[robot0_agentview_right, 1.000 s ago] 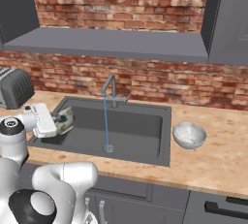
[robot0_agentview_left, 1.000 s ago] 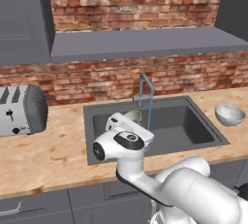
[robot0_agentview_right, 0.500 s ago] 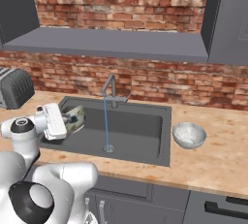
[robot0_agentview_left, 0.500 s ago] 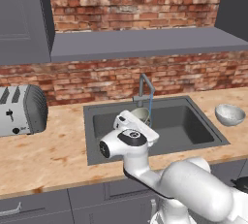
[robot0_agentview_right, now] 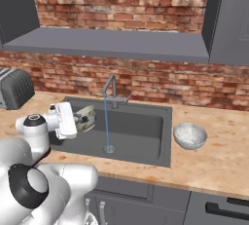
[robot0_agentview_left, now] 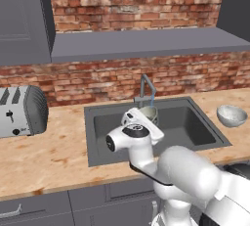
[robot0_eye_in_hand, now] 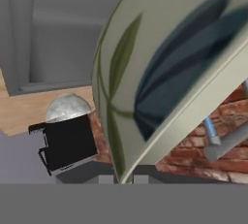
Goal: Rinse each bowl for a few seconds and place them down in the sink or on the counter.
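- Over the sink [robot0_agentview_right: 151, 158], the gripper [robot0_agentview_right: 80, 120] holds the green bowl [robot0_agentview_right: 85, 118] up in the air, tipped on its side.
- Its two fingers are pinched tight on the rim of that bowl. In the hand view the green bowl [robot0_eye_in_hand: 169, 68] is very close, with a leaf picture on its side.
- Water runs down from the tap [robot0_agentview_right: 111, 88] in a thin blue stream [robot0_agentview_right: 105, 124] to the drain [robot0_agentview_right: 110, 148].
- The bowl sits just to the side of the stream. I cannot tell if the water touches it.
- The speckled bowl [robot0_agentview_right: 190, 136] sits on the counter [robot0_agentview_right: 228, 156], right beside the sink. It looks like nobody has picked it up yet.
- So I think the job is near the start. The green bowl must get wet and be set down. Then the speckled bowl needs its turn.
- A toaster [robot0_agentview_left: 22, 111] stands far off on the other end of the counter.
- Compared with one second ago, the arm has swung the bowl closer to the tap.
- The bowl was nearer the sink's edge then, and now it hangs close beside the water.
- The speckled bowl and the toaster have not moved.
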Motion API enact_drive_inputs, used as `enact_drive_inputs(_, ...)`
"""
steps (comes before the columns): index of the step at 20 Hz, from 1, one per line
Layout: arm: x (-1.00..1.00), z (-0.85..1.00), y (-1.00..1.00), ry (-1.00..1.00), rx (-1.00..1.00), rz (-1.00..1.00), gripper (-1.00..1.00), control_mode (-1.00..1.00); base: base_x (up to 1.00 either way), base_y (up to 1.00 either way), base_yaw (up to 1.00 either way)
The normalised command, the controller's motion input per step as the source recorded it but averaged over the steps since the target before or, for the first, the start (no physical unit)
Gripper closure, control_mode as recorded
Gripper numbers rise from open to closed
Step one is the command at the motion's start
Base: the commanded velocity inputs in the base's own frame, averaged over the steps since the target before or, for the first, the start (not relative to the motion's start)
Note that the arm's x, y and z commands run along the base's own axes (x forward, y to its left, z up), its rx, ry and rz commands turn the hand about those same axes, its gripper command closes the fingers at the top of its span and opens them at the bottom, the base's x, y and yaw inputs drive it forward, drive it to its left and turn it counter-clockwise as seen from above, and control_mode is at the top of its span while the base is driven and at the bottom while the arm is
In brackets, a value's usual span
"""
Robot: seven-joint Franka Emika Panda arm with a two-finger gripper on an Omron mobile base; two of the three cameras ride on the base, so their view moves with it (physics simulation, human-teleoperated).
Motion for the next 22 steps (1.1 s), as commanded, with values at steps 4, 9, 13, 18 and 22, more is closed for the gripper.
enact_drive_inputs(4, 0.32, -0.12, -0.2, -0.01, 0.01, -0.05, 1.0, -1.0, 0.0, 0.0, 0.0)
enact_drive_inputs(9, 0.37, -0.16, -0.12, 0.0, 0.0, -0.02, 1.0, -1.0, 0.0, 0.0, 0.0)
enact_drive_inputs(13, 0.38, -0.19, -0.08, 0.0, 0.0, -0.01, 1.0, -1.0, 0.0, 0.0, 0.0)
enact_drive_inputs(18, 0.33, -0.23, -0.1, -0.01, 0.01, -0.02, 1.0, -1.0, 0.0, 0.0, 0.0)
enact_drive_inputs(22, 0.32, -0.24, -0.06, -0.02, 0.01, -0.02, 1.0, -1.0, 0.0, 0.0, 0.0)
